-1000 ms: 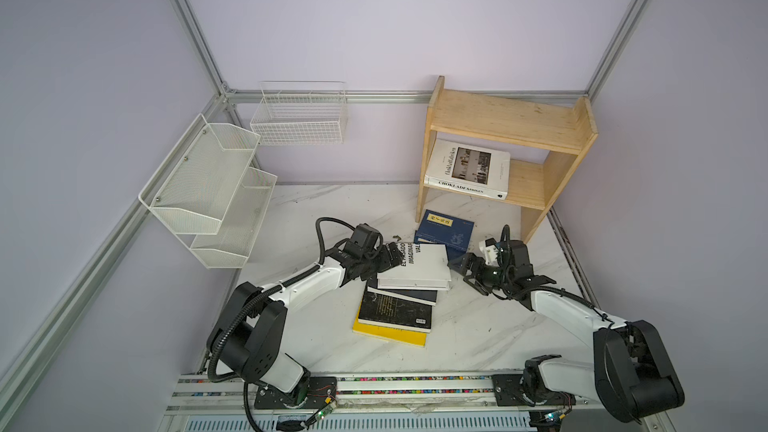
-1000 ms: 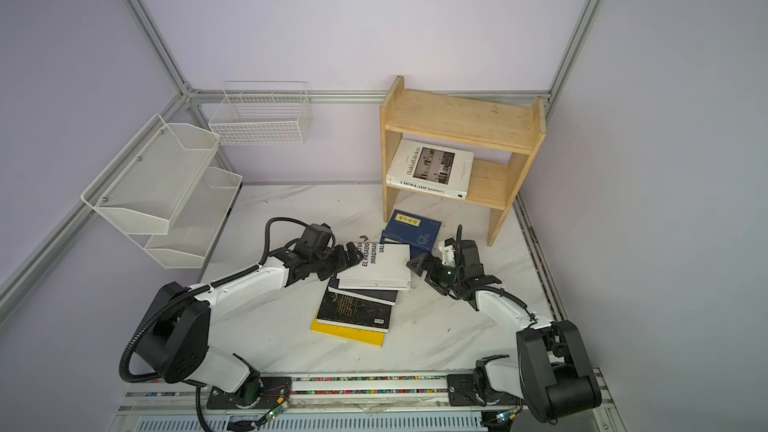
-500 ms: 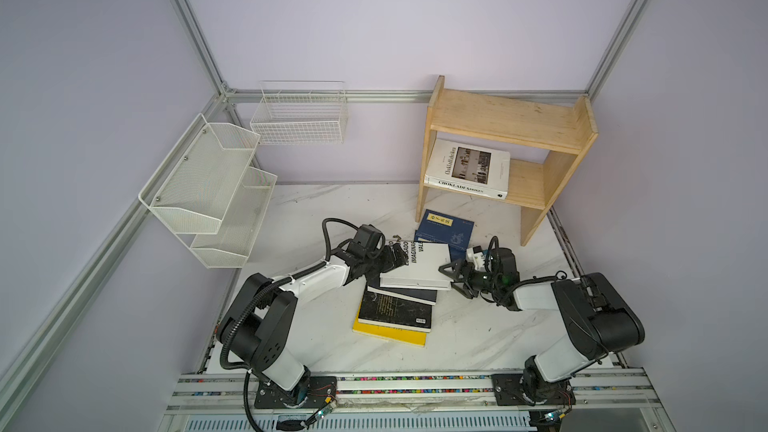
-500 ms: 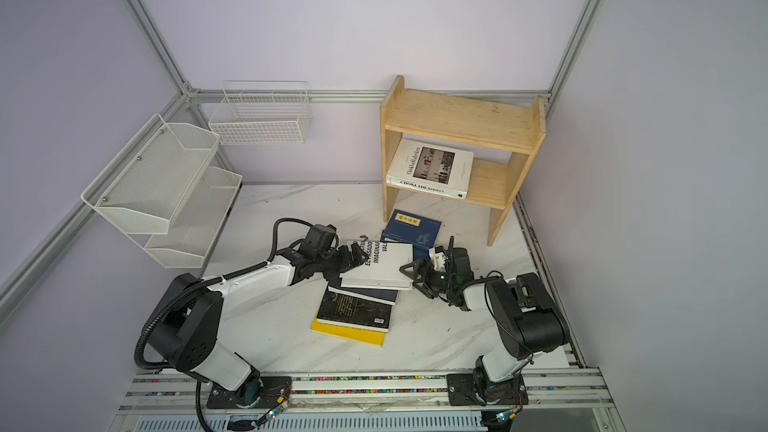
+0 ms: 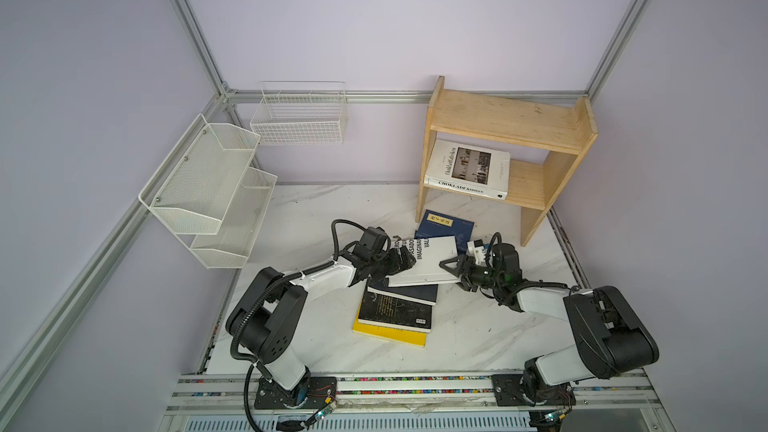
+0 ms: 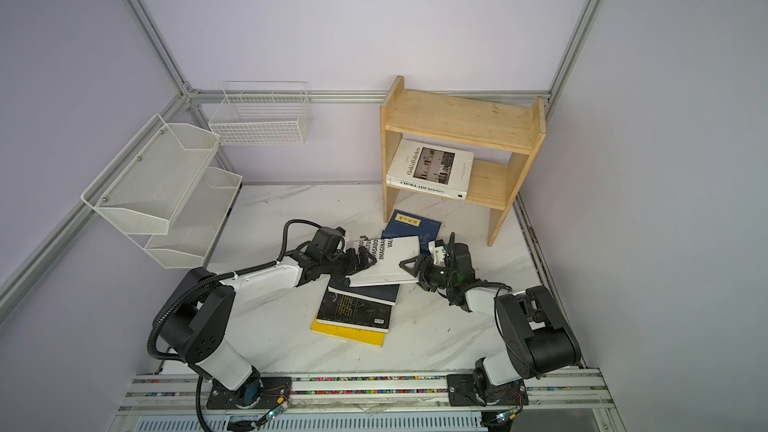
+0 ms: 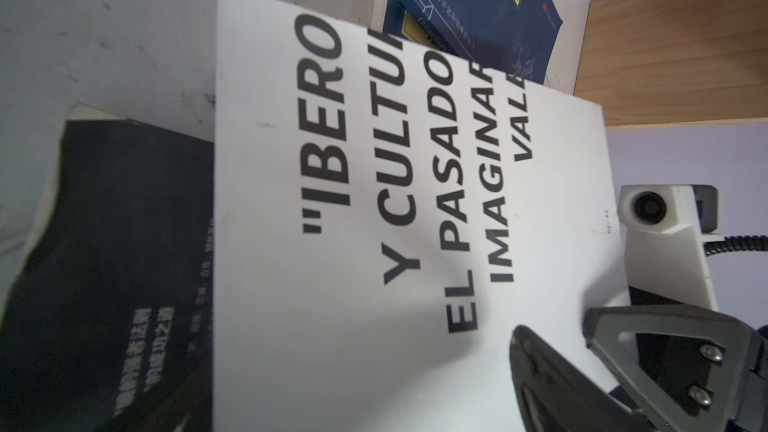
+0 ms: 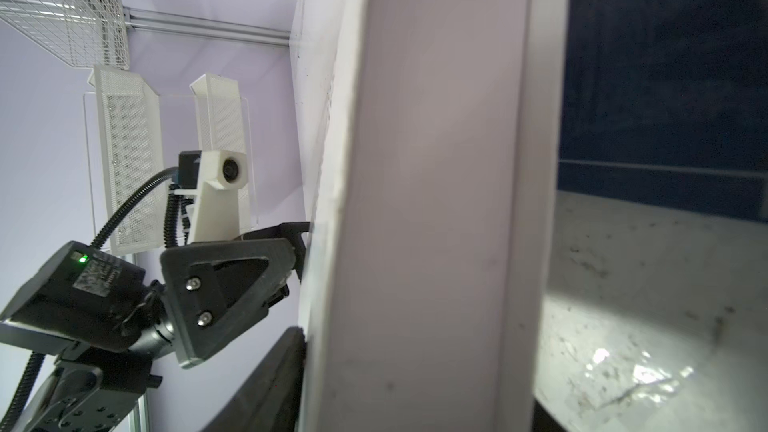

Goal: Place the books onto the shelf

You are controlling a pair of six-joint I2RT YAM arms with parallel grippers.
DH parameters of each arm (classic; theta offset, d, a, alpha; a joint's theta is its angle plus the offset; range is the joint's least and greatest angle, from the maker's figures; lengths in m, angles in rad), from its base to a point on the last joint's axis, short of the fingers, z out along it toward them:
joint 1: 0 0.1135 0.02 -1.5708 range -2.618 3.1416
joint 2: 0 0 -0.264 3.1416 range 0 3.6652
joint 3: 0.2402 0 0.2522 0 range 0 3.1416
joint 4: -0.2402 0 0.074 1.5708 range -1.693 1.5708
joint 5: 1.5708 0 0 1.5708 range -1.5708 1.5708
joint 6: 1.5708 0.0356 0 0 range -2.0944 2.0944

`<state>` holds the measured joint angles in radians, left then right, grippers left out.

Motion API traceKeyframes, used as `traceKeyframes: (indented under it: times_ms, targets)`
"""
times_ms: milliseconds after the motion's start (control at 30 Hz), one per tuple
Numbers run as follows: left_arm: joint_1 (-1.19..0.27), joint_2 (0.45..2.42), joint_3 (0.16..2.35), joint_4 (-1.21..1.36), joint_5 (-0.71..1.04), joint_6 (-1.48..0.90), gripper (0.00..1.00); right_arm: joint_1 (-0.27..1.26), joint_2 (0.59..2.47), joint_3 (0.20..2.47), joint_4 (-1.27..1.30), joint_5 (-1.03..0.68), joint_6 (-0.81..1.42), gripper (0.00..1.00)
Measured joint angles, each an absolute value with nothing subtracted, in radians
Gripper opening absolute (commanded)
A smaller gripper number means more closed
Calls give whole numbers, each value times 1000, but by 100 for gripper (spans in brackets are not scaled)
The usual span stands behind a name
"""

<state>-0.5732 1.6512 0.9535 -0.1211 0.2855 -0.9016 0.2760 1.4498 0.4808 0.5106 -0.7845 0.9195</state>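
**Two grippers at one book, one volume shelved**

One light-wood shelf (image 5: pixel 498 118) stands at the back right corner of the worktop (image 5: pixel 311 218). A white photo-cover book (image 5: pixel 469 168) lies flat at the left end of its lower tier.

Mid-worktop, a white lettered book (image 5: pixel 424 259) sits tilted on top of a pile. A dark book (image 5: pixel 411 293) lies directly under it, mostly covered. Below that comes a black book (image 5: pixel 395 311), then a yellow book (image 5: pixel 388 335) showing only its margins.

Behind the pile, just before the shelf's left foot, lie navy books (image 5: pixel 446 224) with yellow labels. The left wrist view shows two of them overlapped, the lower one largely hidden.

At the lettered book's left edge the left gripper (image 5: pixel 401 263) has its jaws spread wide. In the right wrist view its fingers (image 8: pixel 249 268) touch that edge.

At the right edge, the right gripper (image 5: pixel 451 272) has one finger over the cover and the other at the edge, tip hidden. Whether it pinches the book cannot be told. The book's blurred page edge fills the middle of the right wrist view.
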Motion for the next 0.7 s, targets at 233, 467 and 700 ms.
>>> traceKeyframes:
  times_ms: [233,467,700]
  targets:
    - [-567,1603,970,-187,274,-933,100,276,1293,606,231,-703,813,46]
    - [-456,1425,966,-168,377,-1134,100,284,1154,833,-115,-532,568,43]
    - [-395,1262,908,-20,515,-1448,100,522,1081,995,-332,-200,323,41]
